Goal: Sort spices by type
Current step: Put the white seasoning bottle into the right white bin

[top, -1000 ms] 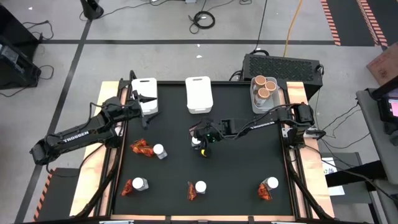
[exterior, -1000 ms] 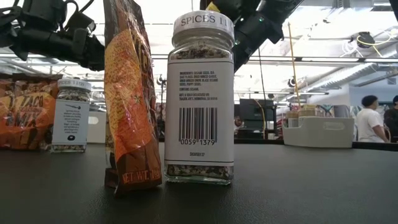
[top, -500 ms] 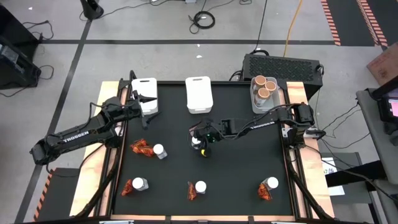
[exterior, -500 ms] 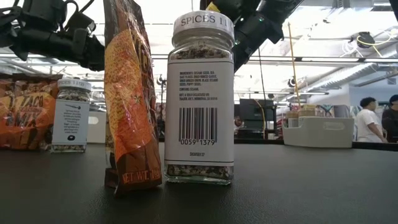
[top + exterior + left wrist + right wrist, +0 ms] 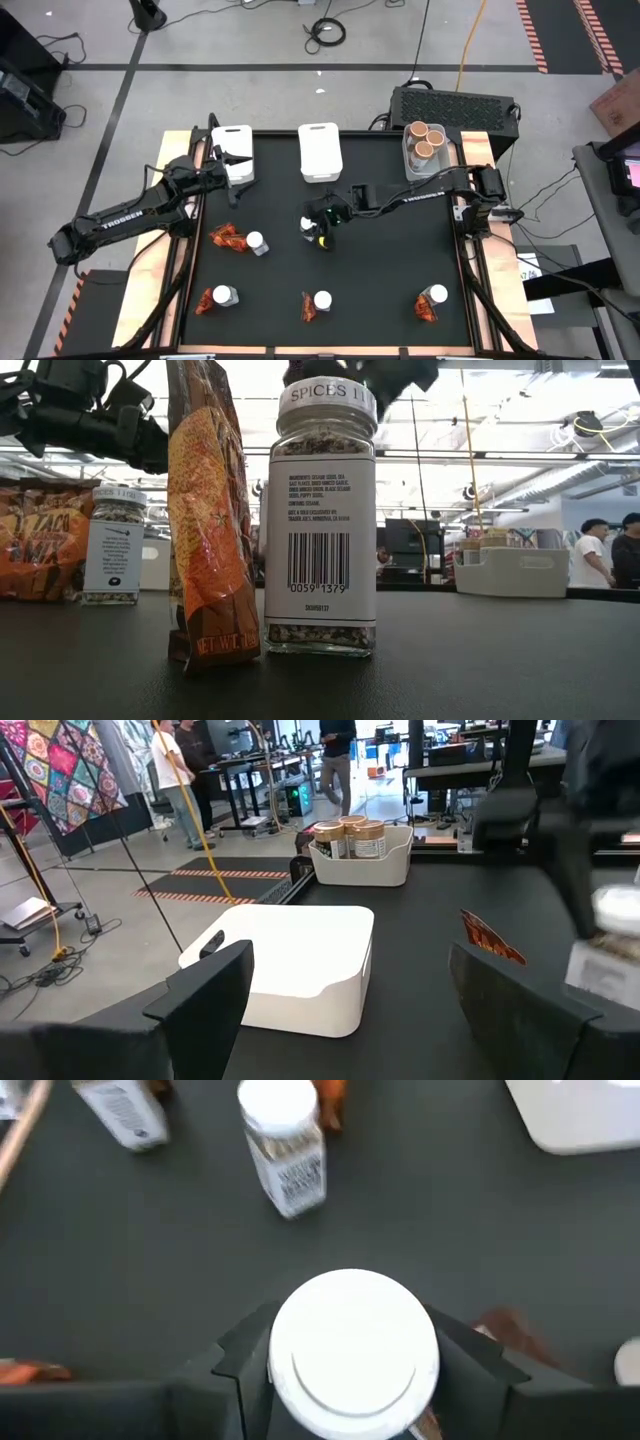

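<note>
My right gripper (image 5: 316, 229) hangs over the middle of the black table, shut on a little clear jar with a white lid (image 5: 352, 1342). Other spice jars stand upright beside red-orange sachets: one pair at the left (image 5: 254, 241), three along the near edge (image 5: 224, 295) (image 5: 322, 299) (image 5: 437, 294). In the low view, one jar (image 5: 322, 520) and its sachet (image 5: 205, 510) fill the foreground. Tan-topped tubs (image 5: 424, 139) sit in the far right bin. My left gripper (image 5: 350, 1020) waits open and level by the far left white bin (image 5: 232, 150). My right gripper pinches the jar between its two fingers (image 5: 240, 1365), one on each side just under the rim of the white lid (image 5: 290, 1380). The fingers come slanting down from the table's right side. The jar stands upright; the lid hides its body and base.
A second white bin (image 5: 320, 152) lies at the far middle. A jar (image 5: 285, 1145) and another (image 5: 120, 1110) stand on the table beyond the held one. A brownish sachet edge (image 5: 505, 1325) shows beside one finger. People stand in the room behind the table.
My right gripper has risen and shifted a little toward the table's left edge, taking the white-lidded jar up with it; in the low view the arm has climbed toward the top of the picture.
</note>
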